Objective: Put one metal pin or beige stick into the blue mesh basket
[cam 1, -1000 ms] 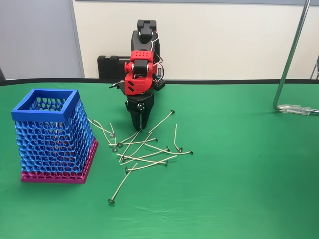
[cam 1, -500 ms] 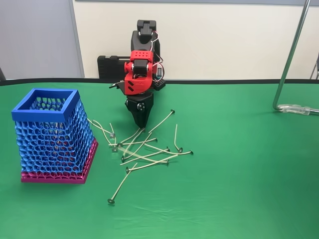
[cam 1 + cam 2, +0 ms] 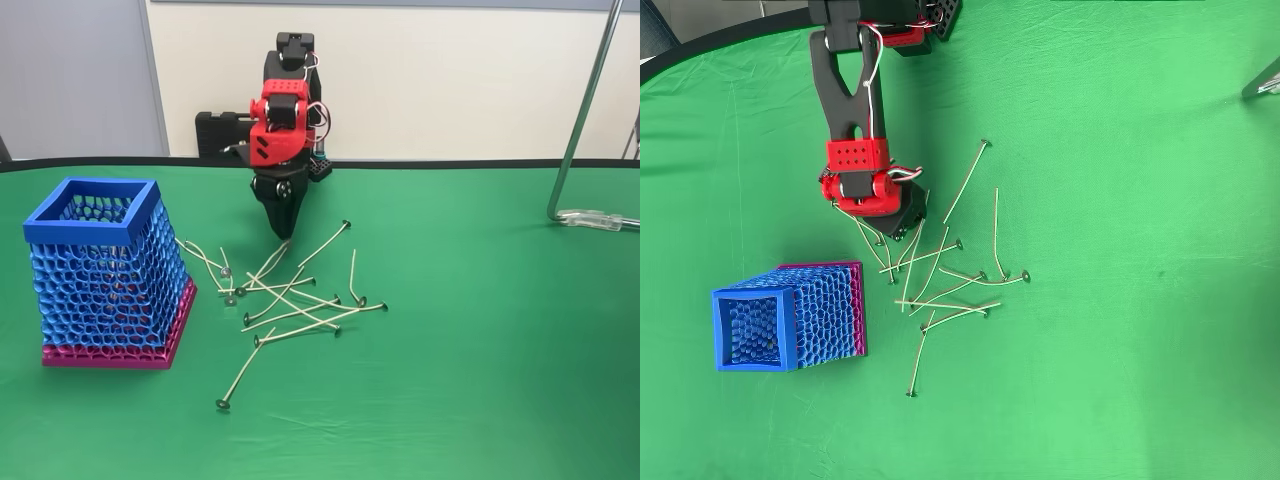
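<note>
**Camera setup: one front fixed, one overhead**

Fixed view: raised, looking down from the table's near edge, facing the arm [image 3: 282,140] head-on with the wall behind; middle distance. Basket [image 3: 100,270] at picture left, metal stand [image 3: 580,130] at right.

Overhead view: straight down, arm base at the top edge, basket [image 3: 790,315] lower left; fairly near.

Shared: green cloth [image 3: 480,350], arm, basket, scattered pins [image 3: 940,280].

You see a blue basket [image 3: 100,265] with honeycomb mesh and a magenta base, beige sticks [image 3: 290,300] with dark metal ends, a green cloth [image 3: 480,330], and a red and black arm [image 3: 280,140] with a black gripper [image 3: 283,228].
</note>
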Controlling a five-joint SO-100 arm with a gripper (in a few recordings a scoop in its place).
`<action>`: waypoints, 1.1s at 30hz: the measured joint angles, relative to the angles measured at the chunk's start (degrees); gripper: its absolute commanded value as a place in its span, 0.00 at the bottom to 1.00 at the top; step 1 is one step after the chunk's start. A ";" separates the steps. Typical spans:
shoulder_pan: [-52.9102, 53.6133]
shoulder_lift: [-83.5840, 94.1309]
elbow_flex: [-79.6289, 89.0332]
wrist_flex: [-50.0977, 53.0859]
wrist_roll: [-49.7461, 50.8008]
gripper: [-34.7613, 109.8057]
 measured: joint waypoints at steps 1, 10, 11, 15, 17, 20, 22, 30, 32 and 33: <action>0.26 1.14 -0.62 1.67 -0.62 0.24; 3.87 13.36 -5.71 8.26 -9.05 0.24; 4.22 14.33 -6.42 8.61 -10.46 0.24; 6.06 17.93 -8.26 9.14 -15.91 0.24; 7.29 19.34 -9.67 9.14 -18.63 0.24; 8.44 20.13 -11.16 9.23 -23.03 0.24; 10.20 20.21 -14.68 9.23 -26.10 0.24; 15.47 18.98 -27.33 8.61 -34.80 0.24; 16.70 17.67 -30.59 8.35 -35.86 0.24; 17.05 17.67 -31.29 8.35 -36.04 0.24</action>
